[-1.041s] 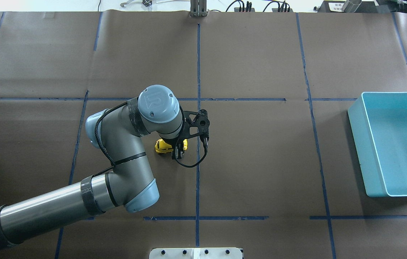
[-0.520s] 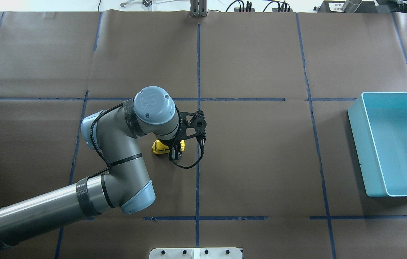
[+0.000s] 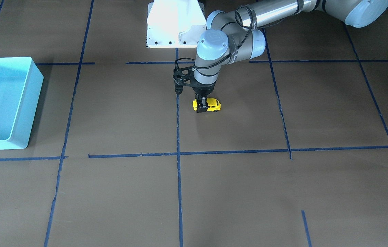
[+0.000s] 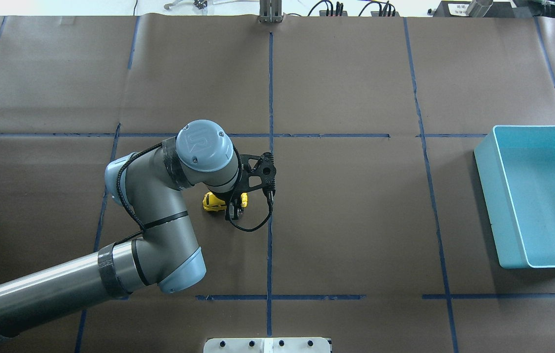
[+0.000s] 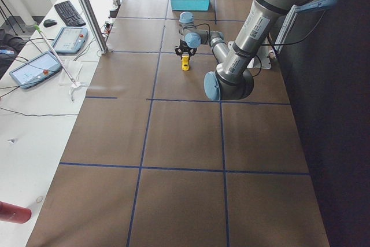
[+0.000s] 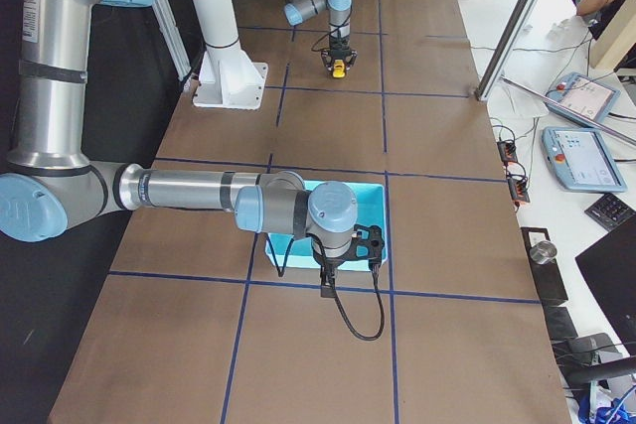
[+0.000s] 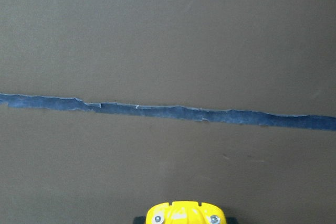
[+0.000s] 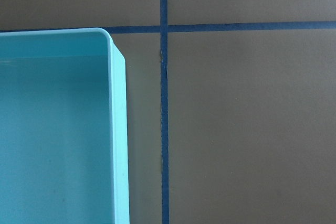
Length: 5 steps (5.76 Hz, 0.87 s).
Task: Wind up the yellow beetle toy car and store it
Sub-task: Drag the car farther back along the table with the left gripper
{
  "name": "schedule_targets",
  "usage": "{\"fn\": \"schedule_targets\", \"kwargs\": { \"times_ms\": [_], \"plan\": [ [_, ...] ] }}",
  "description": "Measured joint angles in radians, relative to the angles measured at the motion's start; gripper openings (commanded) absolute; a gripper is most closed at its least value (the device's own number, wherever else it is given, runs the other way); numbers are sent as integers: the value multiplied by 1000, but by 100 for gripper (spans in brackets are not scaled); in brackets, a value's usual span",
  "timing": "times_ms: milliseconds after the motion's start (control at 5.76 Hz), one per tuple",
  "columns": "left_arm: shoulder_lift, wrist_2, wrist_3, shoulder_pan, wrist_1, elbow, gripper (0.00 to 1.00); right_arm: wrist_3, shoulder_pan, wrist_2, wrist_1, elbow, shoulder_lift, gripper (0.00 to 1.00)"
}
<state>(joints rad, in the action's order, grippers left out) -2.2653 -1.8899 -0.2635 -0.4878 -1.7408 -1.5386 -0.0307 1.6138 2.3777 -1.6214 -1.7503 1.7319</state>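
Note:
The yellow beetle toy car (image 4: 210, 202) stands on its wheels on the brown table, a little left of the centre tape line. My left gripper (image 4: 233, 210) points straight down and is shut on one end of the car (image 3: 213, 105). The left wrist view shows only the car's yellow end (image 7: 184, 214) at the bottom edge. The light blue bin (image 4: 486, 166) is far off at the table's right side. My right gripper (image 6: 326, 291) hangs over the bin's near corner, seen only in the exterior right view, so I cannot tell whether it is open or shut.
Blue tape lines (image 4: 270, 98) divide the brown table cover into squares. The white robot base plate (image 3: 175, 24) sits at the table's near edge. The bin's rim (image 8: 118, 129) fills the left of the right wrist view. Tablets and cables lie on side tables beyond the table's far edge.
The left gripper has dragged the yellow car steadily leftward along the table, away from the centre tape line. The bin has stayed put.

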Motion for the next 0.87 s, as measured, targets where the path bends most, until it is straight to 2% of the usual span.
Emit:
{"fn": "schedule_targets", "kwargs": {
  "times_ms": [867],
  "plan": [
    [56,-4,0,-11,-15,-33,0,0,0,0,0,0,0,100]
  ]
}}
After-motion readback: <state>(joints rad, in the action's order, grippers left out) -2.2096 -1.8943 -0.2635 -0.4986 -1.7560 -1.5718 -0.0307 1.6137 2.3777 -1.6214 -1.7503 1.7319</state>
